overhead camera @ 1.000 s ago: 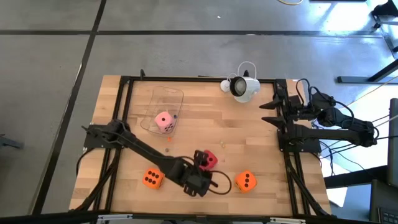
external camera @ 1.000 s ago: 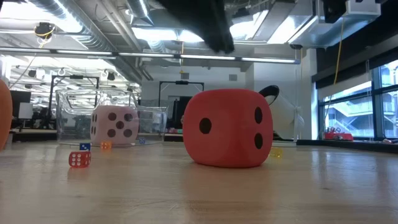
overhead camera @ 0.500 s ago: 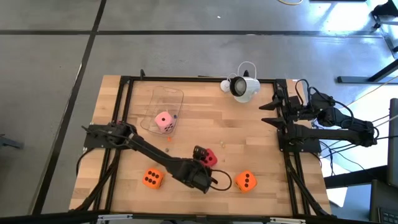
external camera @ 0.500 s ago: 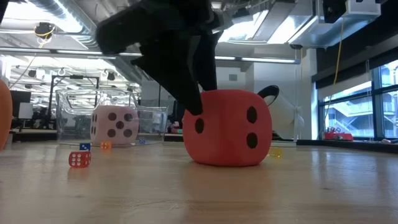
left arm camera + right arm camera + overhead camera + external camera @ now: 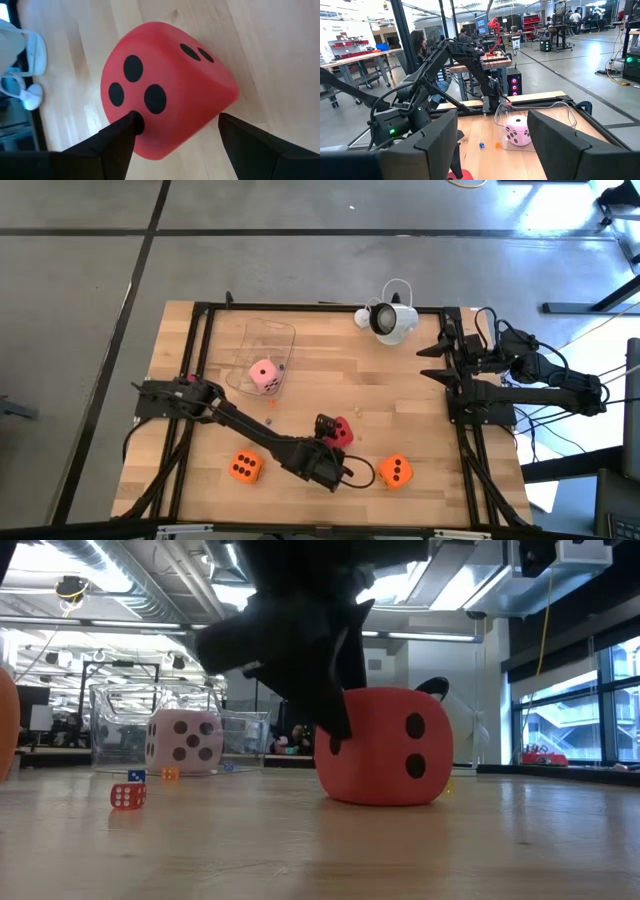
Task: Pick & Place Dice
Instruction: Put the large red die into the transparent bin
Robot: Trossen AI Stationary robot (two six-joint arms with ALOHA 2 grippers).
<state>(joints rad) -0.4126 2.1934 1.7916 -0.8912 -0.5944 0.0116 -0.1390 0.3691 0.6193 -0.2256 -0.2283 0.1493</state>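
Claw of the left arm [image 5: 333,435] sits low over the near middle of the worktop [image 5: 340,370], fingers spread wide, one on each side of the red die [image 5: 341,431]. In the left wrist view we see both dark fingers [image 5: 117,137] flanking the cube; one tip touches it near its pips, the other stands just off its side, so nothing is gripped. The left arm runs from its base at the worktop's left edge, low and slanting toward the near right, then bends back at the wrist to reach the die.

Compared with a second ago, we find the claw has swung from beside the die to straddling it. In the low view the red die [image 5: 385,747] has slid a little to the right and turned, and the dark claw now covers its left face, where before only an arm passed overhead.

Right claw [image 5: 432,360] waits at the far right edge, wide open and holding nothing, with its arm folded over its mount.

Pink die [image 5: 263,375] lies inside a clear box [image 5: 262,350] at the far left. One orange die [image 5: 245,468] sits near left, the other [image 5: 395,471] near right, just beside the left arm's wrist. A tiny red die [image 5: 127,796] rests on the worktop nearby.

We can read no writing or labels.
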